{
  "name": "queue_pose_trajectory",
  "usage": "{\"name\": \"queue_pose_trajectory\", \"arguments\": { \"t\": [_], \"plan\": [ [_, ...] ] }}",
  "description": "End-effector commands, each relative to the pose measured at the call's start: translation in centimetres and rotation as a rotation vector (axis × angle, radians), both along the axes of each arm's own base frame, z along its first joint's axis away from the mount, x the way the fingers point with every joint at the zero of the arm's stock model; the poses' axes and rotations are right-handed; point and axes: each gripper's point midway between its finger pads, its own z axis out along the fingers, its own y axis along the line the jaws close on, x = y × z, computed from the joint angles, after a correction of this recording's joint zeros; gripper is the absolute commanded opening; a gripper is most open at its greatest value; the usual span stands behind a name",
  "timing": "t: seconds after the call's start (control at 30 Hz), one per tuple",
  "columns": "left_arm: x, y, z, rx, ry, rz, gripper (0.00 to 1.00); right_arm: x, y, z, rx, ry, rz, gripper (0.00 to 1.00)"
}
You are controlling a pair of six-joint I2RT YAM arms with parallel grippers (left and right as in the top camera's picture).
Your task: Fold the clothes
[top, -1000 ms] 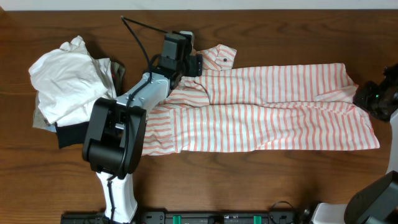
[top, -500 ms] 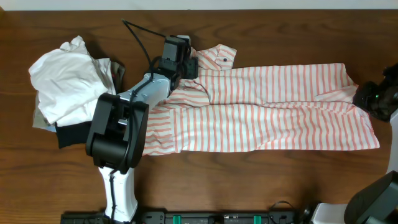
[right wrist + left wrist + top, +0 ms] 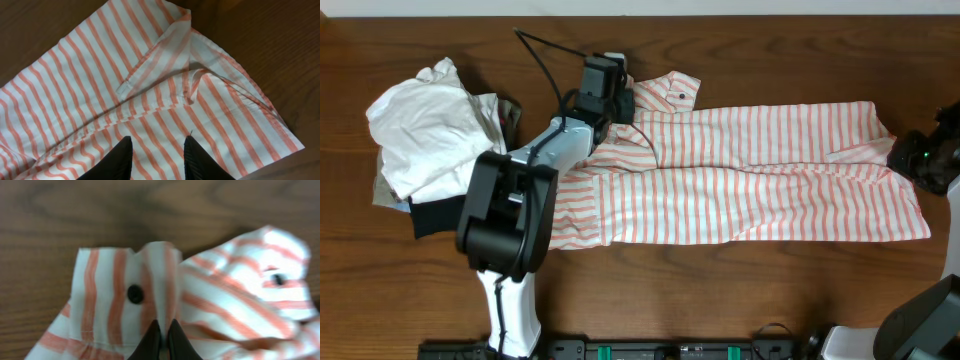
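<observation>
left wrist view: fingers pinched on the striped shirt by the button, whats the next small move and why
Probably a short lift of the left gripper: it is shut on a ridge of the striped shirt beside the button, while the right gripper stands open over the far end. A lift would test the hold.

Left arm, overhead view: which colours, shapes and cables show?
The left arm has a bulky black joint housing, a silver-grey tapered link, a white lower post and a black boxy wrist. A thin black cable loops from it. Its fingers are black and pointed.
</observation>
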Motion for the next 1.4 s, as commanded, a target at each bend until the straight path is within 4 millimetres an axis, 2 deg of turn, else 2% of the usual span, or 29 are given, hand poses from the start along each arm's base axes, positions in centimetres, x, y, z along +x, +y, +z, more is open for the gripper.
{"name": "queue_pose_trajectory", "arguments": {
  "t": [0.0,0.13,0.23,0.43,0.6,0.7,0.87,0.97,1.13,1.27,1.3,1.37],
  "plan": [
    [0.1,-0.7,10.0,-0.064,-0.179,-0.039,0.06,0.0,0.3,-0.3,0.005,0.006,0.018,0.33],
    [-1.4,-2.1,15.5,-0.124,-0.262,-0.1,0.06,0.0,0.3,-0.3,0.005,0.006,0.018,0.33],
    [-3.0,-4.1,18.4,-0.18,-0.3,-0.184,0.06,0.0,0.3,-0.3,0.006,0.007,0.018,0.33],
    [-5.7,-7.8,21.1,-0.209,-0.347,-0.292,0.06,-0.1,0.4,-0.4,0.01,0.013,0.018,0.33],
    [-7.4,-10.3,22.1,-0.189,-0.381,-0.374,0.06,-0.2,0.4,-0.4,0.011,0.014,0.018,0.33],
    [-8.1,-11.3,22.2,-0.2,-0.377,-0.406,0.06,-0.1,0.6,-0.3,0.02,0.009,0.023,0.33],
    [-10.1,-13.7,22.0,-0.234,-0.354,-0.493,0.06,1.1,2.8,0.3,0.105,-0.06,0.117,0.33],
    [-11.5,-15.2,21.2,-0.227,-0.319,-0.534,0.06,1.3,3.3,0.4,0.118,-0.069,0.131,0.34],
    [-14.2,-17.1,18.3,-0.177,-0.22,-0.609,0.06,1.4,3.7,0.4,0.118,-0.068,0.142,0.34],
    [-16.3,-18.0,15.0,-0.129,-0.108,-0.658,0.06,1.4,3.8,0.4,0.119,-0.066,0.143,0.33],
    [-17.5,-18.6,13.3,-0.109,-0.048,-0.681,0.06,1.4,3.8,0.4,0.119,-0.066,0.143,0.33],
    [-18.7,-19.4,11.8,-0.093,-0.004,-0.706,0.06,1.4,3.8,0.4,0.119,-0.066,0.143,0.33]
  ]
}}
